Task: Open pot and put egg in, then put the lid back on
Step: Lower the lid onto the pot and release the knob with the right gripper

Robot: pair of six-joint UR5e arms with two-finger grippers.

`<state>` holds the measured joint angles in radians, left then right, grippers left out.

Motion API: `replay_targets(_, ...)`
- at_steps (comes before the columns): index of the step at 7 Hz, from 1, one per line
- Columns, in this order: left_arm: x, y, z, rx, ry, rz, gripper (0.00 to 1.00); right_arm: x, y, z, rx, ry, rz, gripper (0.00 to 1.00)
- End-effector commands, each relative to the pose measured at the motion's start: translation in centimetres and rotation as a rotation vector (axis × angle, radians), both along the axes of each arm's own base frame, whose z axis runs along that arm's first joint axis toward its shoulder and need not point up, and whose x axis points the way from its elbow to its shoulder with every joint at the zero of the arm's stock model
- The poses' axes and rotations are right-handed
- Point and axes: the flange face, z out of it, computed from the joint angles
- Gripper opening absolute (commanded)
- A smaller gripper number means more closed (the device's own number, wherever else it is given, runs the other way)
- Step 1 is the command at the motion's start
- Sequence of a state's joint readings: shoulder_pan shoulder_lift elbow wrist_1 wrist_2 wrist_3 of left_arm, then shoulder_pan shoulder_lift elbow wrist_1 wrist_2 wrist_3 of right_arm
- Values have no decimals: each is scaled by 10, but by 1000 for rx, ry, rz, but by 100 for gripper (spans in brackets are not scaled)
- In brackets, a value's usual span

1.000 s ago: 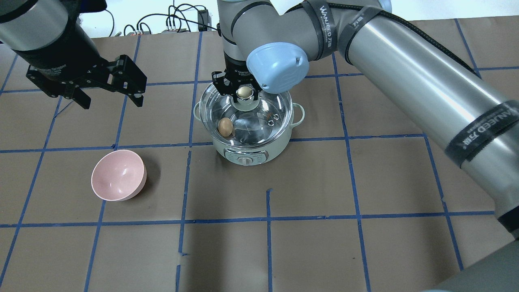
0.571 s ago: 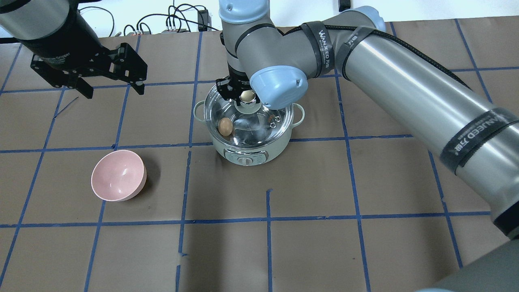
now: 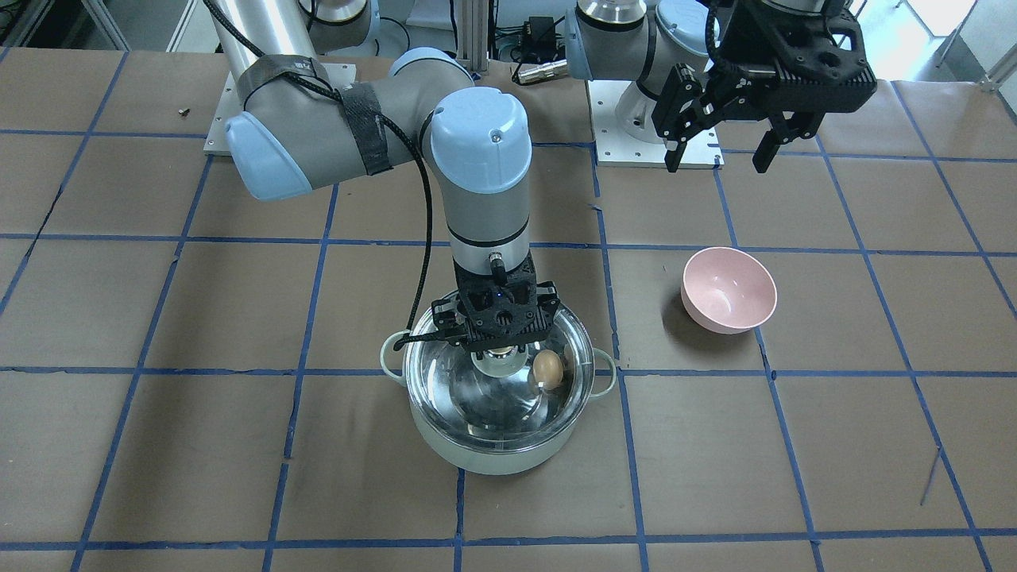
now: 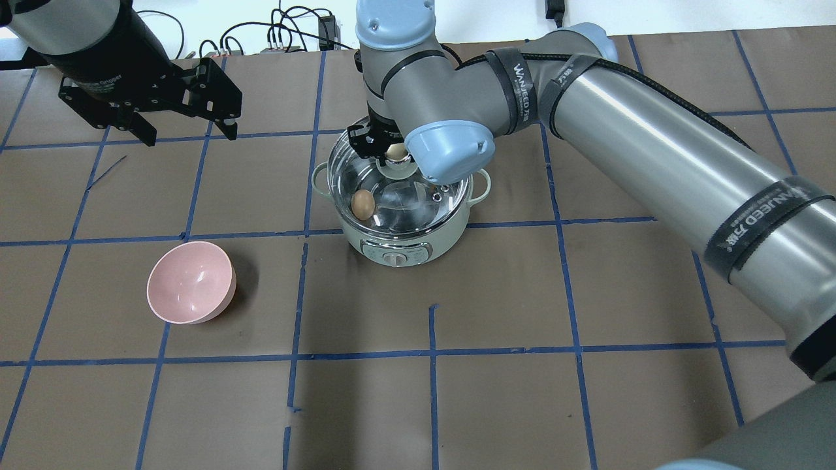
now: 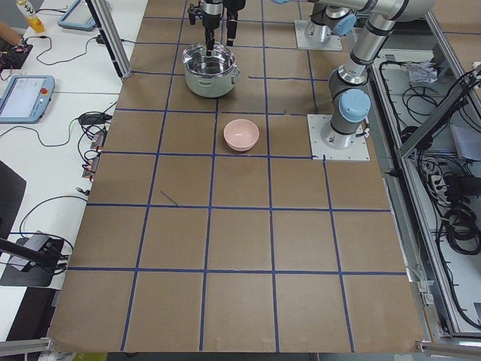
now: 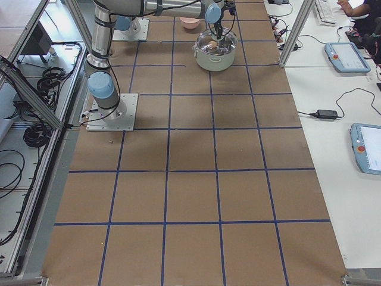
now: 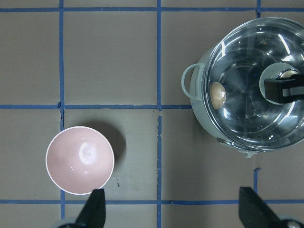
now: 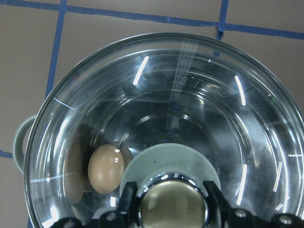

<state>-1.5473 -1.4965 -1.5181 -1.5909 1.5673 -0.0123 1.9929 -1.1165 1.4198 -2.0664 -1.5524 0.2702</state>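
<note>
Brown paper tabletop: crossed by a grid of blue tape lines; it carries the pot and a pink bowl.
Right arm: silver and grey. It reaches in from the right of the overhead view, with its wrist pointing straight down over the pot.
Left arm: raised over the far left part of the tabletop, well apart from the pot.
Pot: pale mint green with a shiny steel inside. It stands upright near the middle of the tabletop, with a small loop handle on each side and a dial panel facing the robot.
Lid: clear glass dome with a metal rim. It lies level over the pot's mouth, rim lined up with rim; whether it is fully settled I cannot tell.
Pink bowl: upright on the robot's left of the pot, nearer the robot and well apart from it.
Left gripper: hangs in the air above bare tabletop. Its fingers are spread wide and hold nothing.
Right gripper: straight above the pot. Its fingers are drawn in narrow against two sides of the lid's knob, gripping the lid by it.
Egg: brown-tan oval lying on the steel bottom inside the pot. It sits toward the robot's left side and shows through the glass, near the knob's base.
Knob: silvery with a cream-gold top, at the lid's centre between the right fingers.
</note>
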Motion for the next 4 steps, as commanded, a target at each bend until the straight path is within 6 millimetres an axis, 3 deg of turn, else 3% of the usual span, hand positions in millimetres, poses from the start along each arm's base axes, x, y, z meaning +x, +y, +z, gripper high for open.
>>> replay_targets(1,12,-5,-10,21,-4,23,100,0,-1,-1,-4,-1,-5,20)
replay_targets(3,15,-6,-29,59,7,27,100,1,-5,8,-15,15,29,10)
replay_targets(4,15,-9,-31,67,-4,31,100,0,-5,6,-4,23,21,10)
